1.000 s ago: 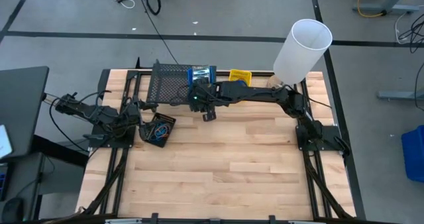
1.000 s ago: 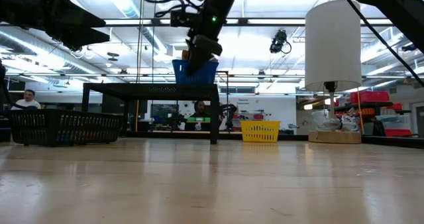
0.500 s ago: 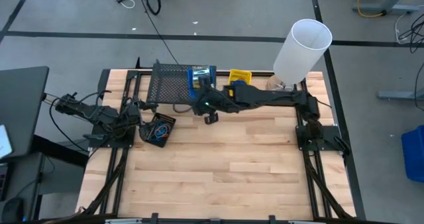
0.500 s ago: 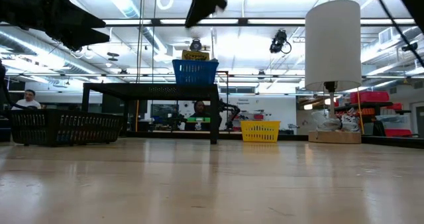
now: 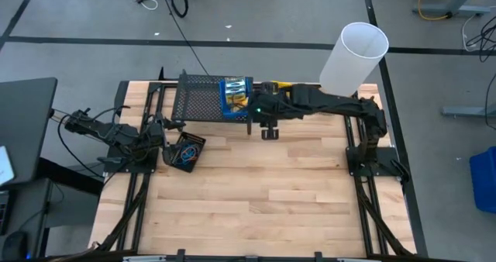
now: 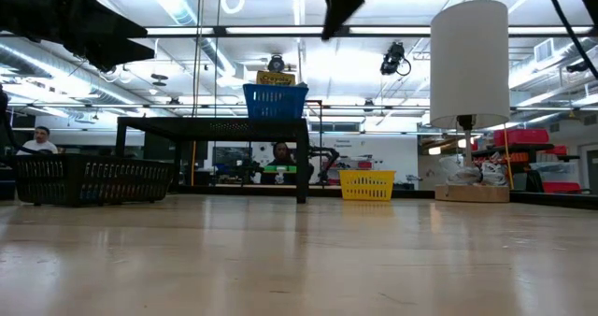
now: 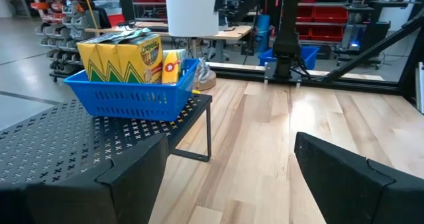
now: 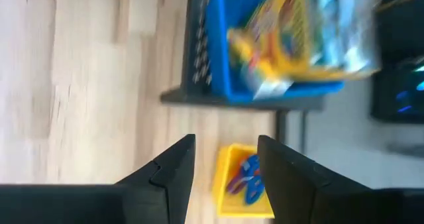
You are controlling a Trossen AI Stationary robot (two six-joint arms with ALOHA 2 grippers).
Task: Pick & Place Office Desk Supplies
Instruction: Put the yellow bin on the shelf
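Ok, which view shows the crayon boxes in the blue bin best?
The left wrist view: the crayon boxes stand upright in the blue bin on the rack, sharp and close. The right wrist view blurs them, the high view shows only tops, and the low view a sliver.

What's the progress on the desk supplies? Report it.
Done: crayon boxes sit in the blue bin on the black rack. In hand: nothing; the right pincer is open above the yellow bin, beside the rack. Left: the yellow bin and the black bin near the left pincer, open.
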